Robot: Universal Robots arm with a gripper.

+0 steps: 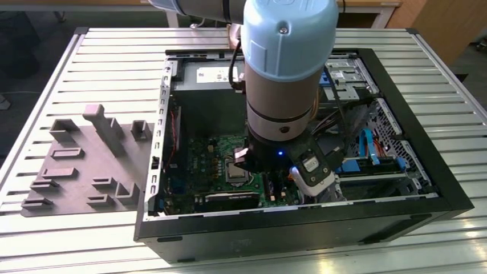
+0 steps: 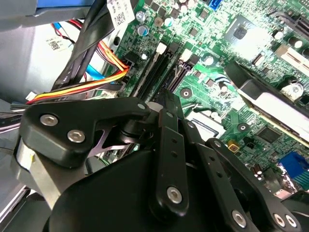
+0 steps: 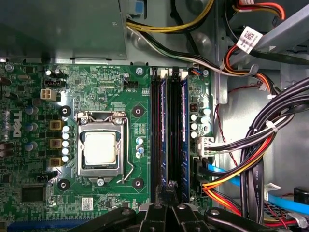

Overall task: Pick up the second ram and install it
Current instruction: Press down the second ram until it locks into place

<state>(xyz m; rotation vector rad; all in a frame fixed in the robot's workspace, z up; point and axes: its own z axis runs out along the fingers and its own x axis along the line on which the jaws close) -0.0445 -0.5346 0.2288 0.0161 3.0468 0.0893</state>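
Readable text on the green board: DELL

Slatted metal table [image 1: 114, 51]: open computer case [image 1: 304, 228], grey holder tray [image 1: 84, 165] beside it.

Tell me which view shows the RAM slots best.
The first wrist view: the RAM slots run nearly full length, seen face-on beside the CPU socket. The second wrist view shows them obliquely, beyond the gripper. In the exterior view the arm stands over them.

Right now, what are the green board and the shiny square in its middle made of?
The green circuit board looks like glossy lacquered fibreglass, judging by its printed lines and soldered parts. The shiny silver square chip looks like brushed metal, since it reflects light brightly, though I can't be sure.
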